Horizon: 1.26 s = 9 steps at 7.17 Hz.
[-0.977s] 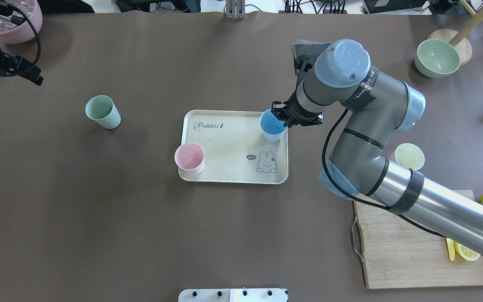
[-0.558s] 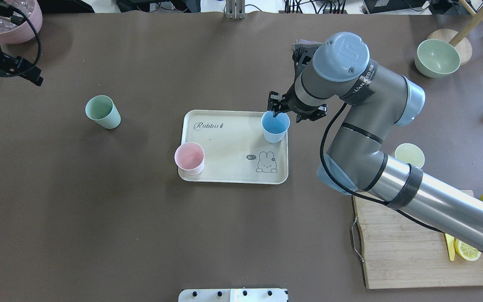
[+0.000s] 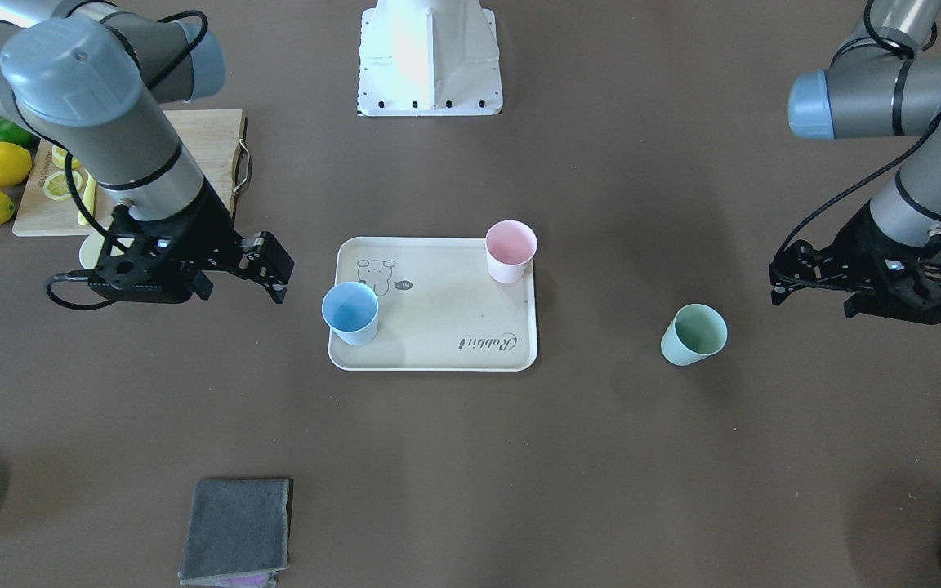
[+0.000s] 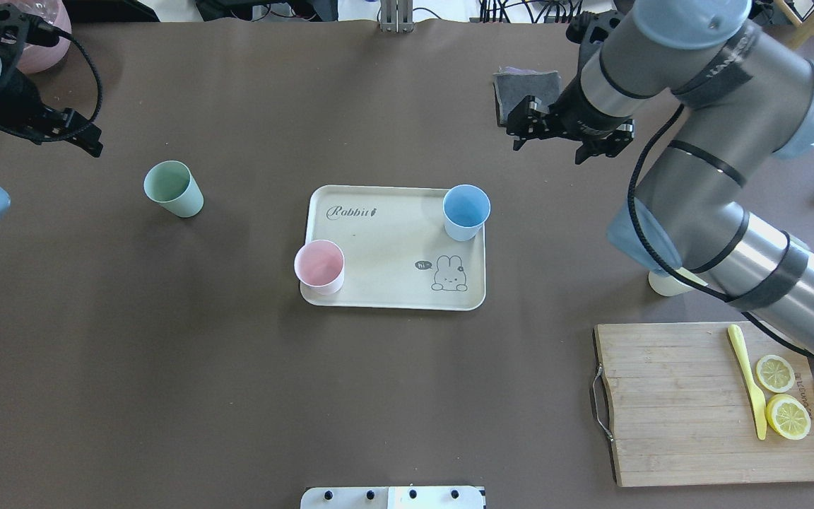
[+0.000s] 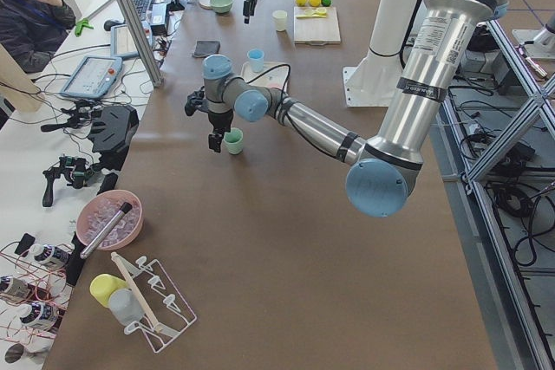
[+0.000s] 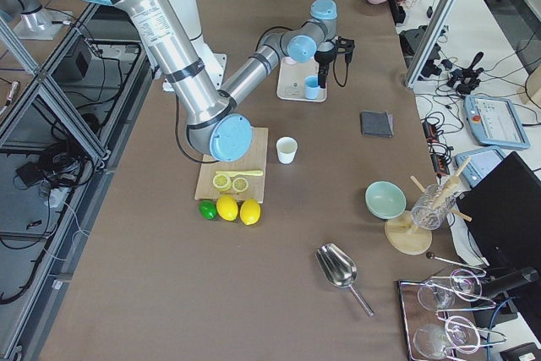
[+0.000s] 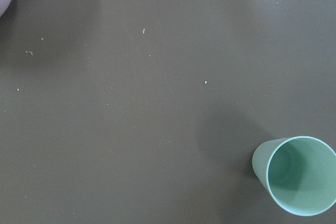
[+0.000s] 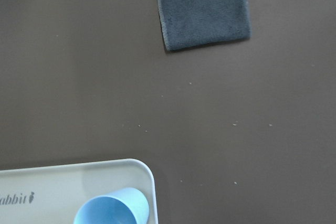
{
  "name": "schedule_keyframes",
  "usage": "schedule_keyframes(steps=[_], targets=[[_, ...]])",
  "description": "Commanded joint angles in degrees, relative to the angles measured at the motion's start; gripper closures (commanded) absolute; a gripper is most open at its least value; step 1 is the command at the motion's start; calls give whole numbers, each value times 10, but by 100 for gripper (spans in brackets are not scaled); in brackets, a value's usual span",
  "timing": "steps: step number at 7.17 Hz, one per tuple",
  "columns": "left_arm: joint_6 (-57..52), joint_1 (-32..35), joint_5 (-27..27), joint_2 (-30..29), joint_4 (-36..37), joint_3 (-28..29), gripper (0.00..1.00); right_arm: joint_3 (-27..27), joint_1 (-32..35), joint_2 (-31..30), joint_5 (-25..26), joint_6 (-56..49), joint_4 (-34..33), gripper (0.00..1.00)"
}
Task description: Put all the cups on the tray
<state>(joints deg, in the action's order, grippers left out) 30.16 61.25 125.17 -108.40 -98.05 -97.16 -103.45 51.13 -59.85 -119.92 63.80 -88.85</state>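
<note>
The tray (image 4: 386, 244) lies flat in the middle of the brown table (image 4: 167, 367). Two cups stand on it, both the right way up. The blue cup (image 4: 466, 211) is in one far corner of the tray, on the robot's right side, just above the little bunny drawing. The pink cup (image 4: 319, 265) is at the near corner on the robot's left side, right at the rim. The green cup (image 4: 172, 188) stands on the bare table on the robot's left, well apart from the tray. The yellow cup (image 6: 287, 150) stands on the table on the robot's right, near the wooden board (image 4: 668, 410). From above, the right arm hides most of it. The right gripper (image 3: 278, 276) hangs in the air above the table, between the tray and a grey cloth (image 4: 526, 85). Its two fingers are spread apart and hold nothing. It is not touching the blue cup. Its own camera looks down on the cloth, one corner of the tray and the blue cup. The left gripper (image 3: 777, 284) hangs near the green cup, on the side away from the tray, and does not touch it. Its fingers are wide apart. Its own camera shows the green cup in the bottom corner. A yellow knife (image 4: 746, 378) and two lemon slices (image 4: 781, 396) lie on the board.
</note>
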Motion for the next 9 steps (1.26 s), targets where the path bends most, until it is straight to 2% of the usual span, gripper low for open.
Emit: schedule_keyframes(steps=[1,2,3,4,5,6,7,8,9], targets=[[75,-45,-2,-1,-90,40,3,-65,68,-83,-42,-101,-24,0],[87,-51,-2,-4,-118,62,3,-75,103,-117,-66,-158,-24,0],[87,-51,-4,-20,-121,83,10,-76,123,-145,-72,-201,-22,0],[86,-51,-4,-29,-121,96,30,-81,129,-165,-73,-232,-21,0],[86,-54,-5,-36,-122,108,46,-82,138,-182,-74,-257,-18,0],[86,-64,-5,-40,-122,110,48,-81,146,-198,-80,-284,-16,0],[87,-70,-5,-43,-125,111,56,-82,157,-216,-81,-314,-15,0],[86,-72,-5,-43,-128,111,83,-81,170,-234,-92,-338,-14,0],[89,-72,-5,-45,-128,106,100,-81,191,-250,-108,-376,-14,0]])
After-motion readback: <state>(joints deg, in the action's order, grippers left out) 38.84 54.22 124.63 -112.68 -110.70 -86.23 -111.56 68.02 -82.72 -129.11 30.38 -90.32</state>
